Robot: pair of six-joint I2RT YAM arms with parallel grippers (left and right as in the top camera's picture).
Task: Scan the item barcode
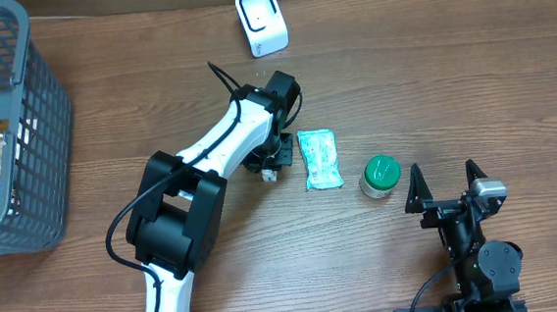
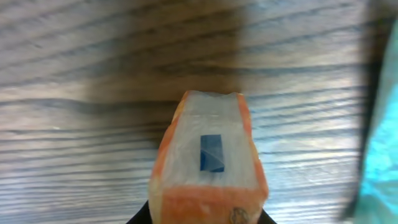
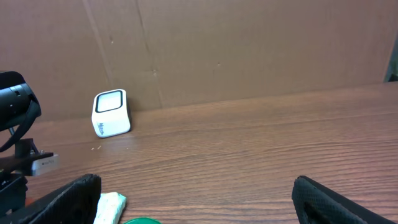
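1. Overhead view: the left arm [image 1: 220,140] is spanning from the lower left to the middle of the tabletop [image 1: 430,76]. The left fingers [image 1: 264,165] are hanging low over a small pack [image 1: 270,174], of which only a pale sliver is showing. A teal packet [image 1: 319,159] is lying just right of it and a green-lidded jar [image 1: 380,175] farther right. A basket [image 1: 37,143] of goods is sitting at the far left. The white scanner [image 1: 261,21] is standing at the top centre, well apart from the pack. The right fingers [image 1: 414,186] are sitting wide apart at the lower right, holding nothing.

2. Left wrist view: this is showing what the overhead view hides. The pack [image 2: 210,155], orange-edged with a clear top and a blue patch, is filling the lower centre between dark fingertips at the bottom edge. Whether they are clamping it or only flanking it, I cannot tell. No barcode is showing. The teal packet [image 2: 380,155] is peeking in at the right edge.

3. Right wrist view: here too the scanner [image 3: 111,113] is showing its framed window, at the left of the frame. The right fingers [image 3: 68,199] are gaping at the lower corners.

4. Judging from all three views, the pick-up step is in hand. The next move is calling for a sure grip, a lift, and a carry toward the scanner with the barcode face turned to that window.
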